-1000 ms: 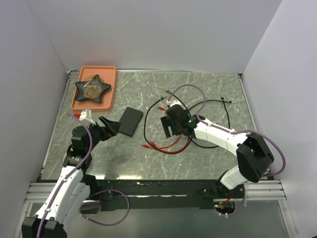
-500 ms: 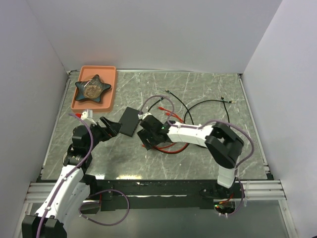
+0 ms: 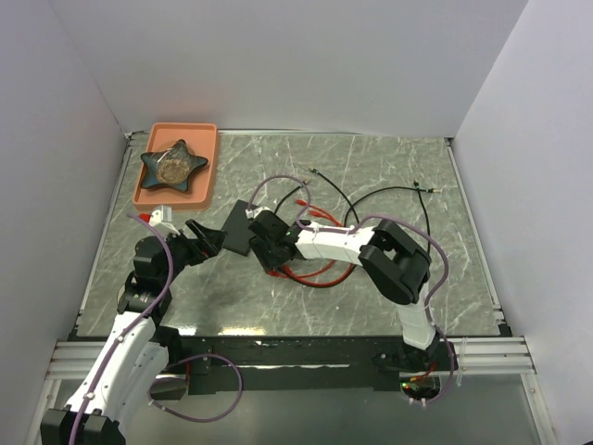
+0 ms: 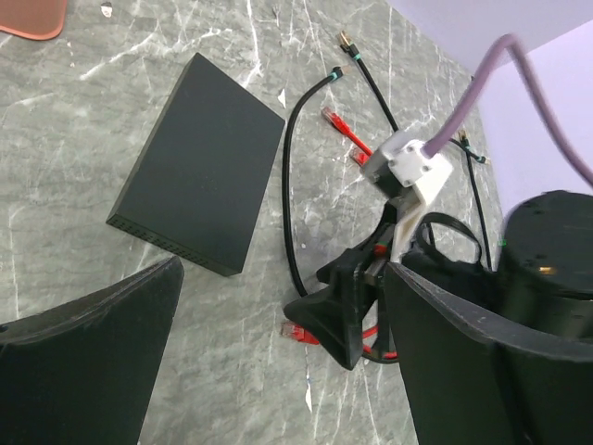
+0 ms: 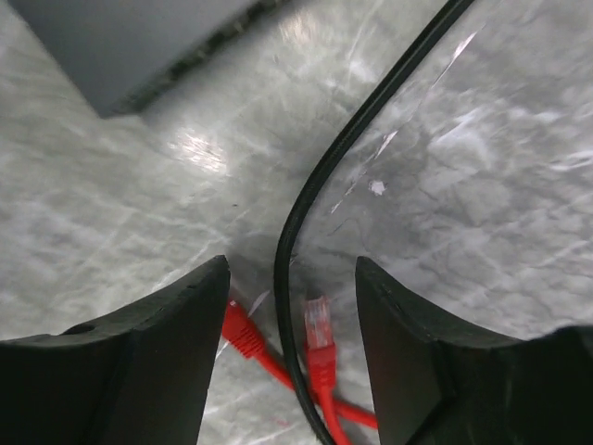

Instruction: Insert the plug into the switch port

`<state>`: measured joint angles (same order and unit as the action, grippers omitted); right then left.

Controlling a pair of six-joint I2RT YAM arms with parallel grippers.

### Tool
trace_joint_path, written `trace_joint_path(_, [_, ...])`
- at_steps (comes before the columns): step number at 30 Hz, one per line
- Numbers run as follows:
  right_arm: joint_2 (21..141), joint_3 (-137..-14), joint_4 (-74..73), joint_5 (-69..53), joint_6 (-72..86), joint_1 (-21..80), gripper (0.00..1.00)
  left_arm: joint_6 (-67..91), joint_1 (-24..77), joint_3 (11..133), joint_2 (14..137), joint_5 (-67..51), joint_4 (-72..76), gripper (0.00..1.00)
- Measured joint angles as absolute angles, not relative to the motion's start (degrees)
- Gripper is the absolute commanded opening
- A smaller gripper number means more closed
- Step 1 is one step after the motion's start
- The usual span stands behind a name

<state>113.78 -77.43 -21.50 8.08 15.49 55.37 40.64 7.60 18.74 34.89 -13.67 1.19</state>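
Right wrist: red plug inside parted right hand

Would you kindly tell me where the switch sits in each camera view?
Top external: switch centre-left, partly covered.
Left wrist: switch upper left, lying flat.
Right wrist: only a corner of the switch, top left.
Shared landmark: the red cable near it.
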Motion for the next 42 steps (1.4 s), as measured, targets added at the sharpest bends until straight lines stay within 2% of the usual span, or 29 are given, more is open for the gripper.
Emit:
trace_joint_path(2, [114.45, -77.71, -21.56, 8.05, 15.49, 55.37, 0.51, 40.53, 7.6, 18.74, 34.85, -13.67, 1.04, 0.96])
trace_joint_path(3, [114.45, -77.76, -21.45, 7.92, 15.46, 55.37, 0.37, 40.51, 7.6, 18.74, 34.83, -13.67, 1.02, 0.96])
trace_joint_path(5, [114.56, -77.8, -21.5, 8.01, 15.42, 55.37, 0.19, 40.51, 7.6, 18.74, 34.83, -13.65, 0.99, 0.96])
trace_joint_path(6, [114.56, -77.8, -21.52, 8.01, 15.35, 55.35, 0.02, 40.53, 7.6, 18.74, 34.83, -13.65, 0.99, 0.96])
trace_joint_path(7, [114.59, -77.8, -21.65, 8.21, 15.25, 55.35, 0.0, 40.53, 7.6, 18.74, 34.83, -13.65, 0.99, 0.96])
trace_joint_path(16, [110.78, -74.43, -20.21, 7.03, 15.2, 54.94, 0.0, 40.47, 7.6, 18.74, 34.7, -13.63, 0.97, 0.96])
trace_joint_path(24, [89.23, -65.32, -16.64, 2.7, 16.25, 47.64, 0.0, 40.1, 7.6, 18.74, 34.83, -13.61, 0.97, 0.96])
trace_joint_path(28, [85.95, -64.6, -16.75, 8.64, 16.84, 41.25, 0.0, 40.1, 7.6, 18.74, 35.09, -13.61, 0.95, 0.96])
trace_joint_path(29, [86.43, -64.6, -17.45, 11.0, 16.91, 39.86, 0.07, 40.1, 7.6, 18.74, 35.09, -13.61, 0.95, 0.96])
trace_joint_path(30, [87.13, -64.58, -18.57, 13.17, 17.04, 38.54, 0.27, 40.1, 7.6, 18.74, 35.09, -13.61, 0.95, 0.96])
trace_joint_path(32, [88.66, -64.58, -20.84, 16.73, 17.28, 36.62, 0.47, 40.07, 7.6, 18.74, 35.09, -13.63, 0.95, 0.96])
trace_joint_path(33, [89.25, -64.58, -22.09, 18.11, 17.15, 36.16, 0.66, 40.1, 7.6, 18.74, 35.09, -13.63, 0.95, 0.96])
trace_joint_path(36, [89.69, -64.58, -24.8, 20.1, 16.88, 36.58, 0.9, 40.1, 7.6, 18.74, 35.09, -13.63, 0.97, 0.96])
trace_joint_path(37, [89.69, -64.58, -25.17, 20.45, 16.6, 37.17, 0.96, 40.1, 7.6, 18.74, 35.09, -13.63, 0.95, 0.96])
trace_joint_path(42, [89.67, -64.07, -24.53, 19.92, 14.83, 43.86, 0.97, 40.1, 7.6, 18.74, 35.44, -13.63, 0.97, 0.96])
